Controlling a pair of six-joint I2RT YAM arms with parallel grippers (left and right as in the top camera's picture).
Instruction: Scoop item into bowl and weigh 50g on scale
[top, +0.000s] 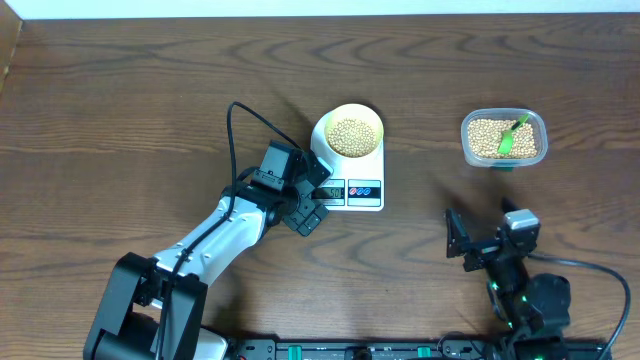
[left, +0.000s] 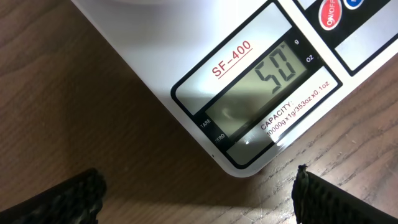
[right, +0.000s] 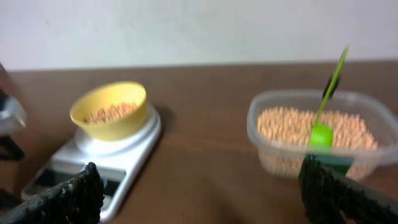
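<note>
Our left end effector (left: 199, 198) and right end effector (right: 199, 196) both wide apart, left low at centre-frame scale (top: 372, 192); tan beans (top: 350, 135) in yellow bowl (right: 115, 122).

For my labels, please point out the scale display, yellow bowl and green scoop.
scale display (left: 273, 70), left wrist view, on the digits.
yellow bowl (right: 118, 124), right wrist view, on its outer wall.
green scoop (right: 321, 135), right wrist view, on its head.

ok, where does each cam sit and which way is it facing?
Overhead: above the table, straight down; both arms, left gripper at the scale, right gripper near front.
Left wrist: close over the scale's display; own fingertips at bottom.
Right wrist: low, facing bowl and container across the table; own fingertips at bottom.
Shared: all see the scale.
</note>
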